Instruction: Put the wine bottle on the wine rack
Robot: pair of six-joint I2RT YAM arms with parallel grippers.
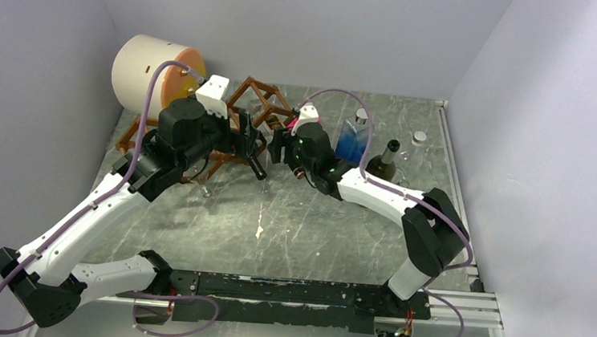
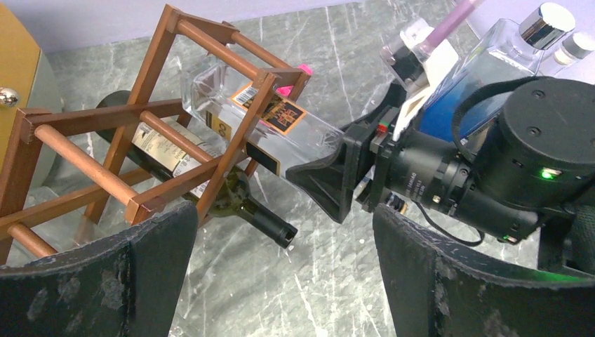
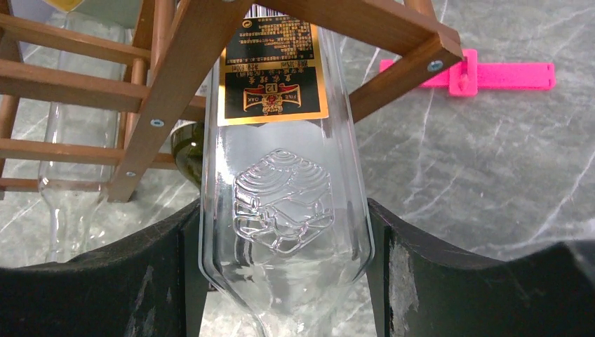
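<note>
The wine rack (image 1: 262, 101), a reddish-brown lattice of thin bars, stands at the back left of centre. My right gripper (image 3: 284, 270) is shut on a clear glass wine bottle (image 3: 284, 210) with a black-and-gold label. The bottle lies slanted with its base end inside a cell of the rack (image 3: 182, 77). In the left wrist view this bottle (image 2: 309, 130) reaches from the rack (image 2: 210, 38) to the right gripper (image 2: 337, 179). A dark green bottle (image 2: 238, 203) lies in a lower cell, neck pointing out. My left gripper (image 2: 284, 281) hovers open beside the rack, holding nothing.
A cream-and-orange drum (image 1: 154, 73) stands behind the rack at the far left. A blue square bottle (image 1: 354, 137), an upright dark bottle (image 1: 384, 163) and a silver-capped bottle (image 1: 418, 138) stand at the back right. A pink plastic piece (image 3: 484, 74) lies on the marble table. Another clear bottle (image 3: 63, 182) lies in the rack.
</note>
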